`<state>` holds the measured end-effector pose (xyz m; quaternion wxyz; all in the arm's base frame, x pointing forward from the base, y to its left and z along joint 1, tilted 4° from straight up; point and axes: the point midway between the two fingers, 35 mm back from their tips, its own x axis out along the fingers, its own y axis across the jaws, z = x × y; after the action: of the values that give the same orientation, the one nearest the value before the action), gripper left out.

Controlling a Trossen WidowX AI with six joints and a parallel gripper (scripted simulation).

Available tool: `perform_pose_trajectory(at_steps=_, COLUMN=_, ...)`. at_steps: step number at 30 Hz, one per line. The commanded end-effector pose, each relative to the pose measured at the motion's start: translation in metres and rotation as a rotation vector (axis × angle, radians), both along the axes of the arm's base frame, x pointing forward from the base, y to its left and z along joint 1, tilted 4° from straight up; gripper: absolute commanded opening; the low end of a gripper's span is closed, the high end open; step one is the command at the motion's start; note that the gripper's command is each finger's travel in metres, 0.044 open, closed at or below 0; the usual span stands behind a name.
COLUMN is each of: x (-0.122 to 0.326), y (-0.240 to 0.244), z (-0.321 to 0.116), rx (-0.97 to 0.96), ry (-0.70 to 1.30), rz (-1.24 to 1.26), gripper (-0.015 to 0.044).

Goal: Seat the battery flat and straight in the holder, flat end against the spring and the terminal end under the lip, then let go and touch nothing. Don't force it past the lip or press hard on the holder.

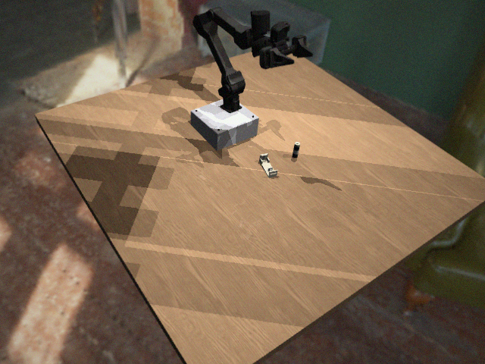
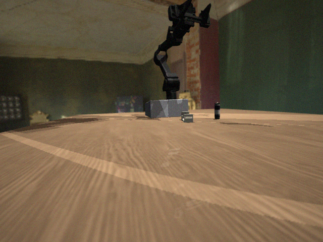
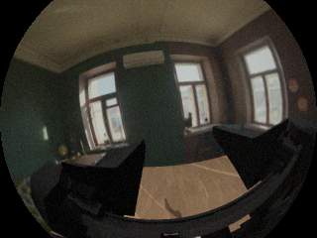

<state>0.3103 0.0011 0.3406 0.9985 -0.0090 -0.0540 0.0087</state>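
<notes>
Overhead, the wide-open, empty end effector (image 1: 289, 52) (image 2: 197, 13) (image 3: 180, 137) clears an upright, black-and-silver battery (image 1: 295, 149) (image 2: 217, 110).

One battery (image 1: 295, 150) (image 2: 217, 111), one holder (image 1: 267, 165) (image 2: 188, 118), one arm (image 1: 221, 58) (image 2: 170, 80), three windows (image 3: 105, 110)

We note: battery (image 1: 295, 150) (image 2: 217, 111) black with a paler band; holder (image 1: 267, 166) (image 2: 188, 118) off-white; gripper (image 1: 287, 54) (image 2: 196, 14) (image 3: 180, 137) black; base (image 1: 217, 137) (image 2: 159, 108) grey-white, patchy; table (image 1: 250, 235) (image 2: 156, 208) (image 3: 188, 190) brown, wood-grained, streaked lighter and darker.
</notes>
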Motion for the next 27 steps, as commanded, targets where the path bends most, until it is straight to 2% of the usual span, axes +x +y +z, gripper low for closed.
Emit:
perform_pose_trajectory(at_steps=1, x=0.002, y=0.0, z=-0.002, rx=0.013, ry=0.012, rz=0.002, gripper=0.0374)
perform_pose_trajectory(at_steps=8, x=0.057, y=0.018, z=-0.077, rx=0.494, ry=0.475, rz=-0.019, gripper=0.019)
perform_pose_trajectory(at_steps=12, x=0.074, y=0.031, z=-0.129, rx=0.773, ry=0.752, rz=-0.154, gripper=0.0085)
perform_pose_trajectory(at_steps=15, x=0.077, y=0.037, z=-0.157, rx=0.907, ry=0.886, rz=-0.265, gripper=0.0006)
perform_pose_trajectory(at_steps=21, x=0.075, y=0.049, z=-0.206, rx=1.12, ry=1.098, rz=-0.544, gripper=0.0)
perform_pose_trajectory(at_steps=27, x=0.061, y=0.06, z=-0.251, rx=1.274, ry=1.239, rz=-0.927, gripper=0.0)
